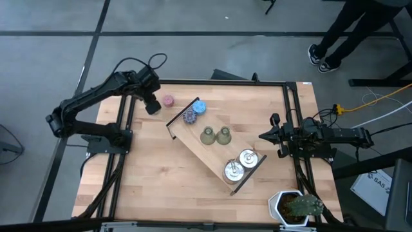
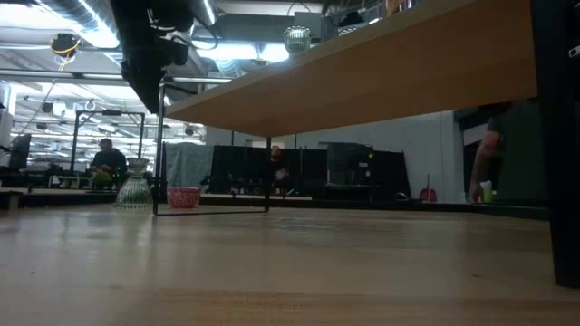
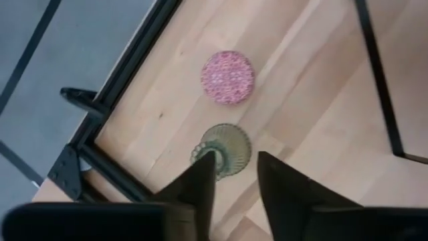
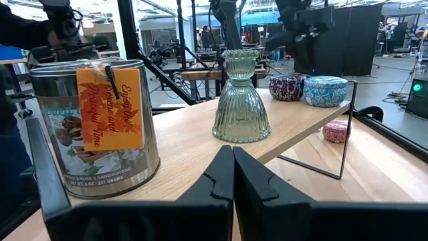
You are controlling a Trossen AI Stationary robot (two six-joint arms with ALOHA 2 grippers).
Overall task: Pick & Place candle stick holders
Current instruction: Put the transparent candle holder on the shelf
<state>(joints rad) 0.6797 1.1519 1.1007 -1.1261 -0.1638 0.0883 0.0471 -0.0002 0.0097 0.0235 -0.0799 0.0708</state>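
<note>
I see an olive-green bell-shaped holder (image 3: 222, 150) standing upright on the bare wooden table (image 1: 154, 180), right beside the pink holder (image 1: 168, 100) near the far left corner. The left gripper (image 3: 234, 175) hangs directly over the green one, pointing down at a tilt; its two dark fingers (image 3: 200, 181) are parted a little on either side of the holder's top, and I cannot tell whether they touch it. The left arm reaches in from the table's left edge, elbow folded back, forearm angled toward that far corner.

Next to those two, the long wooden tray (image 1: 193, 138) sits raised on black wire legs, lying diagonally across the table. On it I count a blue holder (image 1: 199, 106) and a purple holder (image 1: 189, 116) at the far end, two more olive-green holders (image 1: 215, 135) in the middle, and two shiny silver tins (image 1: 241, 164) at the near end.

The right gripper (image 4: 232, 175) waits raised at the right edge, level with the tray, fingers pressed together, arm stretched flat along the table's side. A potted plant (image 1: 297, 206) stands at the near right corner.
</note>
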